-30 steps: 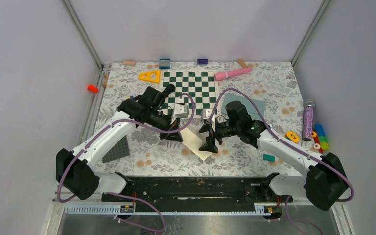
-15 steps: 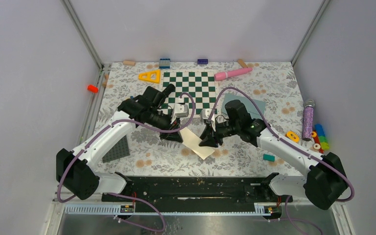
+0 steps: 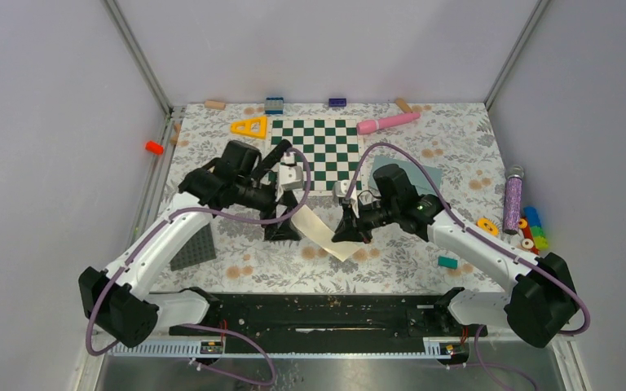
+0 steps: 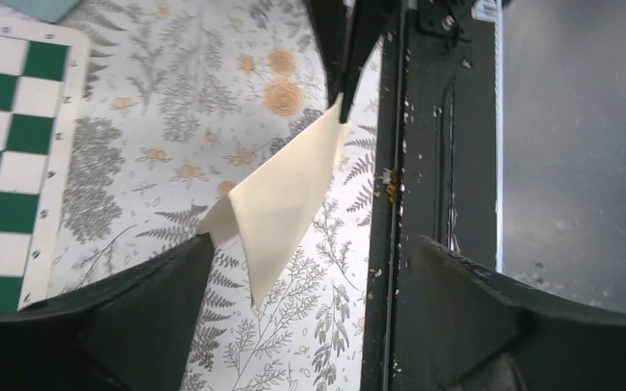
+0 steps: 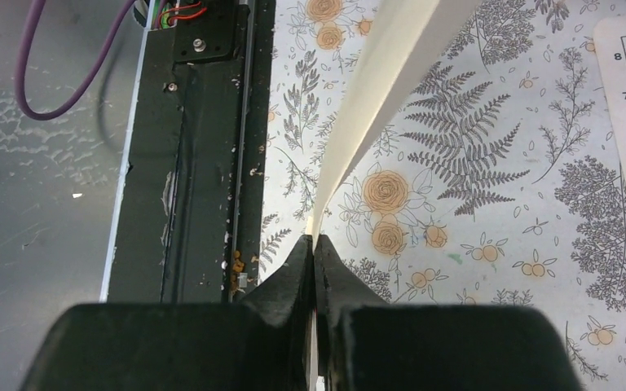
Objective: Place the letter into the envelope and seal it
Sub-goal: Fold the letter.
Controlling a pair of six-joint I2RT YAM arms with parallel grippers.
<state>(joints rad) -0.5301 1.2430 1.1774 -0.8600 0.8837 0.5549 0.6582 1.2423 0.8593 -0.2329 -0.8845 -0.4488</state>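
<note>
The cream letter [image 3: 319,231] hangs bent above the flowered cloth between my two grippers. My right gripper [image 3: 350,234] is shut on its near right edge; in the right wrist view the jaws [image 5: 314,244] pinch the sheet [image 5: 399,57], which runs up and away. My left gripper [image 3: 282,225] stands open just left of the letter. In the left wrist view its fingers [image 4: 311,244] are spread wide, with a corner of the letter [image 4: 281,195] near the left finger [image 4: 147,301]. The teal envelope [image 3: 429,173] lies flat behind the right arm, partly hidden by it.
A green-white chessboard [image 3: 316,152] lies at the back middle, with a pink cylinder [image 3: 387,123] and a yellow triangle [image 3: 249,126] beside it. A dark grey baseplate [image 3: 196,247] lies front left. A purple tube [image 3: 512,199], coloured toys [image 3: 530,230] and a teal block [image 3: 447,261] sit at the right.
My left gripper has opened, let go of the letter and risen a little. My right gripper has shut on the letter's edge.
</note>
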